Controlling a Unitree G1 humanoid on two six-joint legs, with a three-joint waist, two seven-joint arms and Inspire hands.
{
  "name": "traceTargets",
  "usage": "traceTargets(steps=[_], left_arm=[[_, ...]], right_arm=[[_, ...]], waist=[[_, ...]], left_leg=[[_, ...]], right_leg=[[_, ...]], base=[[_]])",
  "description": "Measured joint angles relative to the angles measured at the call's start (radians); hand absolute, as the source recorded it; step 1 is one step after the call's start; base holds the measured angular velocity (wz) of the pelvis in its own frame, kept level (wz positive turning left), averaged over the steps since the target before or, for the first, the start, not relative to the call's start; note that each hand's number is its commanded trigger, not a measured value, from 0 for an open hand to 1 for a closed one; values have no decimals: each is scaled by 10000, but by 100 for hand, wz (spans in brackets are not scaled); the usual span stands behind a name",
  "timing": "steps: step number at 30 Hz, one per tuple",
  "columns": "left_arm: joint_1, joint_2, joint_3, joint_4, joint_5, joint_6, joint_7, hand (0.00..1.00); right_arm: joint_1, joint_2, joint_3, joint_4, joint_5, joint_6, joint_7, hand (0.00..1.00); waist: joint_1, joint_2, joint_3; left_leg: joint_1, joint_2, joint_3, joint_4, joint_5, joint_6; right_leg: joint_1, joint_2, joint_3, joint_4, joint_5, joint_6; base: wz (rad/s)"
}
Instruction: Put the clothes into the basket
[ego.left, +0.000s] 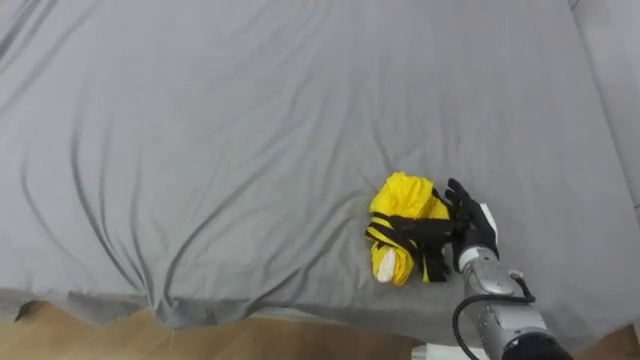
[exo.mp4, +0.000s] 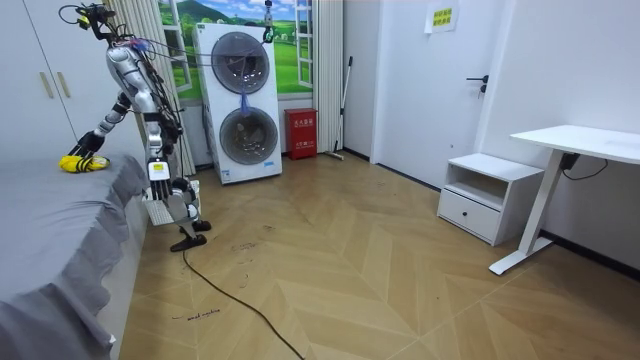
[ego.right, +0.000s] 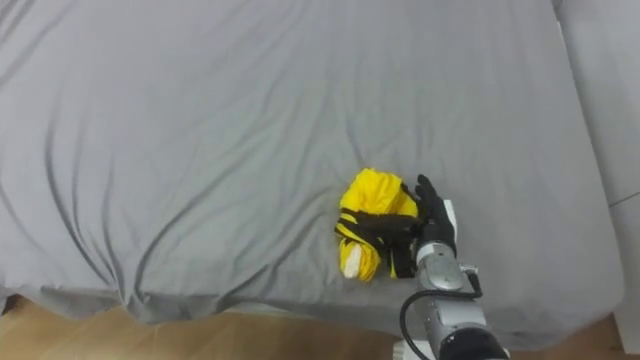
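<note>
My right hand (ego.left: 470, 232), fingers open at yellow clothes (ego.left: 400, 200) near bed (ego.left: 250, 120) edge: about to grip so I can lift them w/o dropping.

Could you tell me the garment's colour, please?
The garment is yellow with black bands, clearest in left eye view.

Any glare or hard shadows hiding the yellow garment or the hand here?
Left eye view: soft, even light; the bed sheet shows only gentle shading along its folds, and the yellow garment and right hand are plainly lit. Room view: bright room, mild sheen on the wooden floor, no glare over the garment.
</note>
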Motion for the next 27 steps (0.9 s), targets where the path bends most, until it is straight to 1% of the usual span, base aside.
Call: traceTargets(steps=[1, 3, 5, 8, 12, 13, 14, 15, 19, 21, 22, 27], left_arm=[[-20, 23, -48, -5, -7, 51, 0, 0], [-26, 23, -63, -6, -19, 59, 0, 0], [-24, 23, -71, -5, -21, 73, 1, 0], [-40, 18, -256, -45, -19, 85, 4, 0], [-60, 13, -261, -99, -21, 124, 77, 0], [-75, 13, -261, -99, -21, 133, 102, 0], [-77, 13, -270, -114, -28, 143, 102, 0], [-76, 12, -278, -134, -41, 152, 102, 0], [-76, -18, -279, -150, -64, 168, 103, 0], [-77, -15, -283, -131, -156, 204, 102, 0], [-76, -8, -376, -106, -399, 213, 103, 0], [-63, 3, -472, -155, -431, 239, 102, 0]], right_arm=[[0, -1, 119, -6, -8, 0, 50, 0], [1, 37, 221, -18, -170, 0, 116, 0], [22, 114, 522, -193, -322, 3, 117, 0], [23, 224, 836, -419, -579, 3, 218, 0], [24, 263, 1075, -578, -831, 3, 465, 0], [28, 264, 1115, -581, -883, 5, 489, 49], [31, 245, 1194, -582, -885, 5, 503, 49], [41, 241, 1258, -579, -884, 5, 514, 100], [185, 244, 1284, -456, -877, 8, 549, 100], [190, 243, 1365, -124, -873, -19, 582, 100], [187, 221, 1434, 274, -860, -25, 613, 100], [328, 199, 1467, 1093, -874, 39, 737, 100]], waist=[[-4, 5, 2], [-3, 24, 7], [2, 49, 7], [3, 122, -7], [5, 179, -22], [3, 178, -22], [-1, 182, -24], [-2, 186, -27], [9, 194, -34], [14, 194, -35], [36, 194, -34], [54, 189, -37]], left_leg=[[1, 0, -7, -1, 0, 0], [11, 1, -4, -6, 1, 0], [35, 5, 13, -5, 2, -1], [46, 12, 35, -8, 4, -4], [39, 15, 63, -15, 4, -4], [37, 15, 63, -16, 4, -4], [36, 15, 63, -15, 4, -4], [37, 14, 63, -13, 4, -4], [73, 10, 37, -13, 5, -4], [101, 10, 40, -16, 6, -5], [165, 11, 42, -24, 6, -5], [221, 5, -4, -16, 6, -5]], right_leg=[[4, 0, 3, -2, 0, 0], [4, 0, 67, -9, 0, 0], [7, 3, 103, -10, 0, 0], [6, 3, 87, -12, 0, 0], [-9, -1, 5, -11, 0, 0], [-11, -1, 4, -11, 0, 0], [-9, -2, -2, -10, 0, 0], [-7, -2, -1, -8, 0, 0], [35, -2, -5, -7, 0, 0], [57, -1, -6, -7, 0, 0], [115, -2, -5, -6, 0, 0], [199, -2, -66, -9, -1, 0]], base=[[0], [0], [-6], [-2], [0], [0], [0], [0], [0], [0], [0], [2]])
